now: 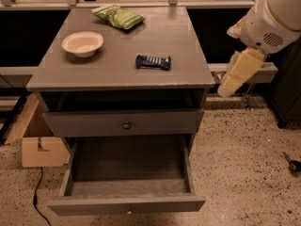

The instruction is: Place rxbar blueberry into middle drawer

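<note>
The rxbar blueberry [153,61], a dark blue wrapper with white markings, lies flat on the grey cabinet top [188,46], right of centre. The middle drawer [127,204] is pulled out wide below, and its inside shows nothing in it. My gripper [231,83], cream coloured, hangs from the white arm [270,18] off the cabinet's right edge. It is to the right of the bar, apart from it, and points down and to the left.
A white bowl [83,43] and a green snack bag [118,17] sit on the top, left and back. The upper drawer front with its knob [126,125] is closed. A cardboard box [35,142] and a cable stand at the left on the floor.
</note>
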Action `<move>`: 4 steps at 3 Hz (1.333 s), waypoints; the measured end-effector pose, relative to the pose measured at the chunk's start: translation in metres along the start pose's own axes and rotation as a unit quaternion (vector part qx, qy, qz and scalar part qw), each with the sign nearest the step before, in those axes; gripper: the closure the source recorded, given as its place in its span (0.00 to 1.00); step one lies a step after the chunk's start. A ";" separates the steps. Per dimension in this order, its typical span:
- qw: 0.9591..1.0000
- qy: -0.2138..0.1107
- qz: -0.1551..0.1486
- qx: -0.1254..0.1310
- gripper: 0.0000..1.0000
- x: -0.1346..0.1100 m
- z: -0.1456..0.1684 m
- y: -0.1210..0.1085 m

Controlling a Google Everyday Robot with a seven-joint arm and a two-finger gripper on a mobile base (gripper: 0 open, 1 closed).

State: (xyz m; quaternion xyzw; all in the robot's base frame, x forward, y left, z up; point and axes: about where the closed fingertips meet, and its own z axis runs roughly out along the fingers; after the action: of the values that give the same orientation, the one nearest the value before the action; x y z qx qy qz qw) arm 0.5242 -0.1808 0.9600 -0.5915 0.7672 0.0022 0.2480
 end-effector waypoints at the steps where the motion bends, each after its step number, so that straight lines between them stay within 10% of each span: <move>1: 0.999 -0.050 0.016 0.002 0.00 -0.032 0.033 -0.053; 3: 0.992 -0.116 0.034 -0.042 0.00 -0.117 0.119 -0.118; 4: 0.992 -0.116 0.034 -0.042 0.00 -0.117 0.119 -0.118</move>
State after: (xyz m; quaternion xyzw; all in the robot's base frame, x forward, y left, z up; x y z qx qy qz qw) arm 0.6975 -0.0748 0.9346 -0.5711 0.7520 0.1115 0.3099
